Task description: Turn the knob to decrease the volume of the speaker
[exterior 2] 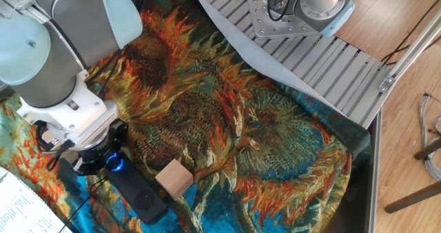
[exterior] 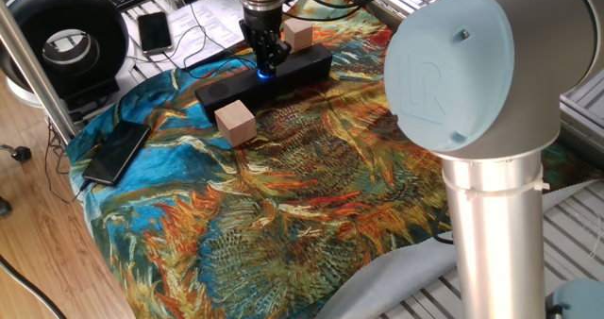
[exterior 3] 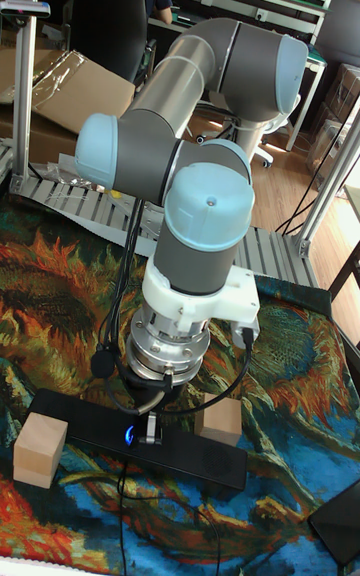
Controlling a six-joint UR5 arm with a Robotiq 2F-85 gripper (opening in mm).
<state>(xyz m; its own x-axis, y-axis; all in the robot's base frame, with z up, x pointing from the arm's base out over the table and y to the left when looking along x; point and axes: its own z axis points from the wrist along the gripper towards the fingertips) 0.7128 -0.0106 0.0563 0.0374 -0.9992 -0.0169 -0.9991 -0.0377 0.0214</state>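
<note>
The speaker (exterior: pixel 264 76) is seen lying on the sunflower-print cloth (exterior: pixel 311 187) over the desk, between two wooden cubes (exterior: pixel 235 124). The hand (exterior: pixel 267 64) is lowered straight onto the blue-lit knob (exterior 3: pixel 131 434) at the speaker's centre, fingers closed around it.

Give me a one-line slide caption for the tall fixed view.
UR5 gripper down on the blue-lit knob of the black speaker, a wooden cube at its end.
</note>
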